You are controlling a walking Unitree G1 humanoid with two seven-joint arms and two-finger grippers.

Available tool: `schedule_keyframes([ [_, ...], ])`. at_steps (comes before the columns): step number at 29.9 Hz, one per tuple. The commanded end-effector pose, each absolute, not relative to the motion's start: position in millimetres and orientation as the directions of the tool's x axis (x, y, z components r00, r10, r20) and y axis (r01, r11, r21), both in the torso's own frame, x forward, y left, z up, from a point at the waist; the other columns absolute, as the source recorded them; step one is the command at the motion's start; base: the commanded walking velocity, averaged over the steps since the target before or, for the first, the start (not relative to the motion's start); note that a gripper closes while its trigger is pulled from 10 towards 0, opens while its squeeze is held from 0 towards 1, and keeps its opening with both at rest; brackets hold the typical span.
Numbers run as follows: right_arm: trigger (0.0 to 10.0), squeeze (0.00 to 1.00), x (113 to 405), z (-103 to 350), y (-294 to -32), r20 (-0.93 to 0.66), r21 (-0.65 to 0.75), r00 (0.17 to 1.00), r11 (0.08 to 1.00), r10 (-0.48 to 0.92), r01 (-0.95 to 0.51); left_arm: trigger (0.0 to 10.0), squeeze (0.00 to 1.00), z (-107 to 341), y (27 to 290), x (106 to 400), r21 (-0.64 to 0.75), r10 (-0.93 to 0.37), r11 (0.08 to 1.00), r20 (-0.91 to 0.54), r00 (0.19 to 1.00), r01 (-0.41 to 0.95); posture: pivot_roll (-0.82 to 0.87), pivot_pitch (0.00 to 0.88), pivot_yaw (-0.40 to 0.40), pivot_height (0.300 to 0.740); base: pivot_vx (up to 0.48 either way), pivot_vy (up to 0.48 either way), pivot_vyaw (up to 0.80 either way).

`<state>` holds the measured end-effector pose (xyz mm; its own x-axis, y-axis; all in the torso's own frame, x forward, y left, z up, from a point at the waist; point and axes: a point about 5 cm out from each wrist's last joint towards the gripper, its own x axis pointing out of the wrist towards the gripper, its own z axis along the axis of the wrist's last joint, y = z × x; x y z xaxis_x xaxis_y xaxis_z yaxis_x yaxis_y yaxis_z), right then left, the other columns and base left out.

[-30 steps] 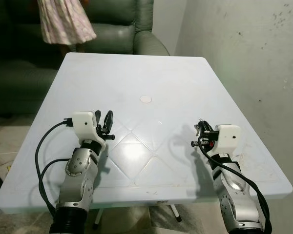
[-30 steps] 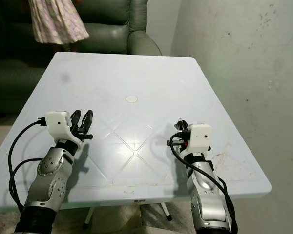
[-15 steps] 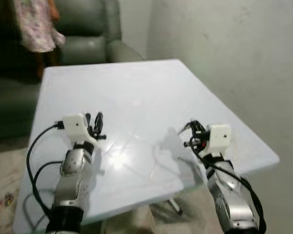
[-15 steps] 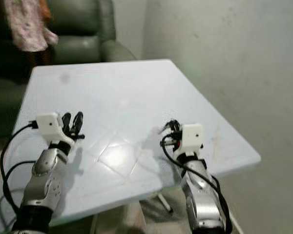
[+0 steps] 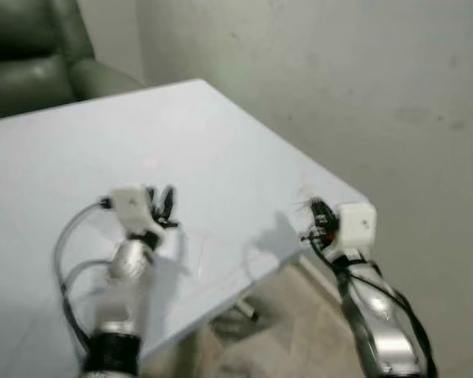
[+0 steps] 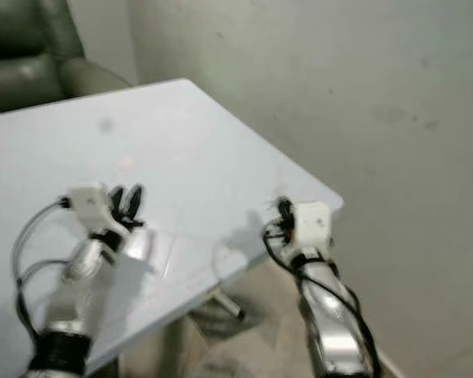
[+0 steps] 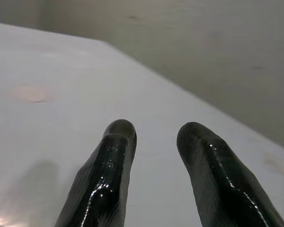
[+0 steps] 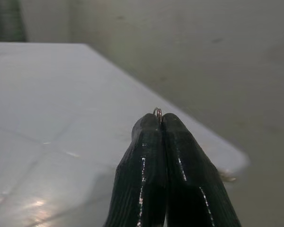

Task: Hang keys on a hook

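Observation:
My right gripper (image 5: 315,214) is shut on a key ring (image 8: 158,112); a small metal loop pokes out between the two black fingers (image 8: 146,156). It hovers near the right corner of the white table (image 5: 79,157). My left gripper (image 5: 164,203) is held over the table top with its fingertips (image 7: 120,132) slightly apart and nothing between them. No hook can be made out on the grey wall (image 5: 339,87).
A dark green sofa (image 5: 31,71) stands beyond the table's far edge. The grey wall rises close on the right, with bare floor (image 5: 299,315) under the table's corner. A round mark (image 7: 29,93) sits on the table top.
The head camera has swung right, so the wall takes up more of the picture and the person by the sofa has left view. Both arms have shifted a little, at about the same height.

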<state>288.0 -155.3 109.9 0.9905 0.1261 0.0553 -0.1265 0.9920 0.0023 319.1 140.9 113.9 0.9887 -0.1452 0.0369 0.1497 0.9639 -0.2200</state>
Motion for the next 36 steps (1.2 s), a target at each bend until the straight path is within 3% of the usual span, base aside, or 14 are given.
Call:
schedule_keyframes([
  [1, 10.0, 0.00, 289, 115, -151, 0.075, 0.002, 0.988, 0.991, 0.134, -0.135, 10.0, 0.00, 118, 147, 320, -0.209, -0.138, 0.967, 0.052, 0.989, 0.146, 0.09, 0.000, -0.060, 0.736, 0.000, 0.000, -0.78],
  [36, 10.0, 0.00, 290, 114, -151, 0.069, 0.006, 0.991, 0.993, 0.114, -0.114, 10.0, 0.00, 117, 135, 313, -0.130, -0.144, 0.981, 0.038, 0.989, 0.148, 0.11, 0.000, -0.064, 0.736, 0.000, 0.000, -0.78],
])
